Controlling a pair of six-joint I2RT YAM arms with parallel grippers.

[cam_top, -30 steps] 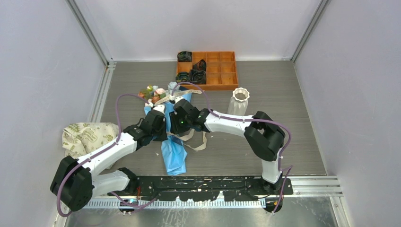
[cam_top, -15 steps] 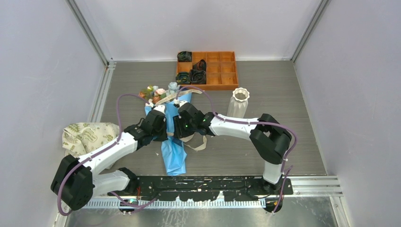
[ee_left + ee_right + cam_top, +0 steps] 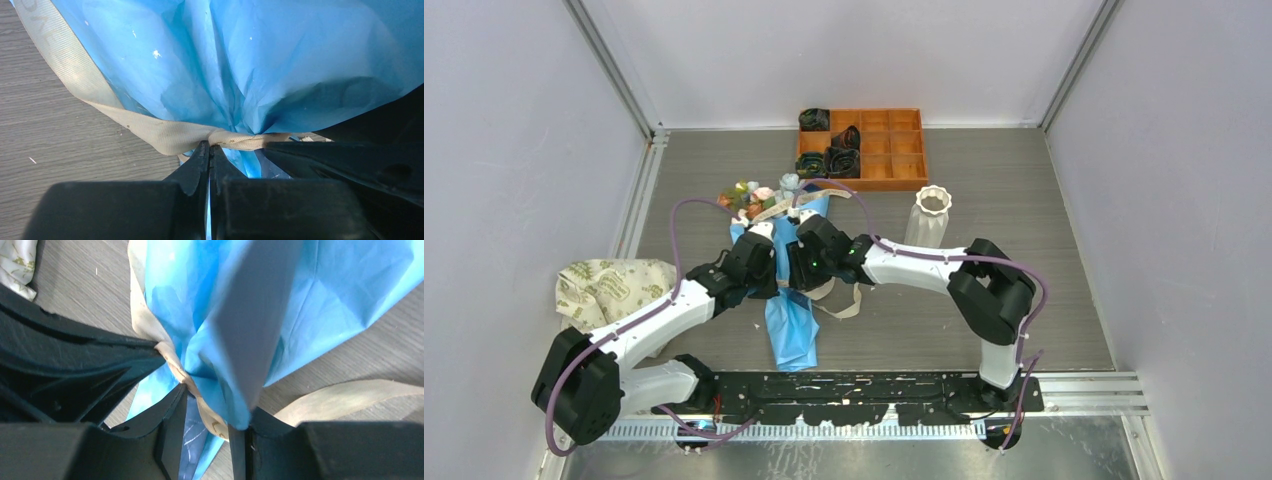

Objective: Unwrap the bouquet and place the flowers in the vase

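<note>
The bouquet (image 3: 790,300) lies on the table, its flowers (image 3: 749,195) pointing away and its blue wrapping paper (image 3: 250,60) fanned toward me. A beige ribbon (image 3: 150,132) cinches its waist. My left gripper (image 3: 210,146) is shut, its tips pinching the ribbon at the knot from the left side (image 3: 772,266). My right gripper (image 3: 207,415) comes in from the right (image 3: 796,268); its fingers stand apart with the ribbon (image 3: 170,357) and a fold of the blue paper (image 3: 200,315) between them. The white ribbed vase (image 3: 931,213) stands upright to the right, apart from both arms.
An orange compartment tray (image 3: 902,150) with dark rolled items sits at the back. A cream floral-print cloth bag (image 3: 609,285) lies at the left edge. Loose ribbon tails (image 3: 842,305) trail on the table right of the bouquet.
The right wrist shifted slightly along the bouquet's waist and its jaws spread a little wider. The left arm and the bouquet stayed put.
</note>
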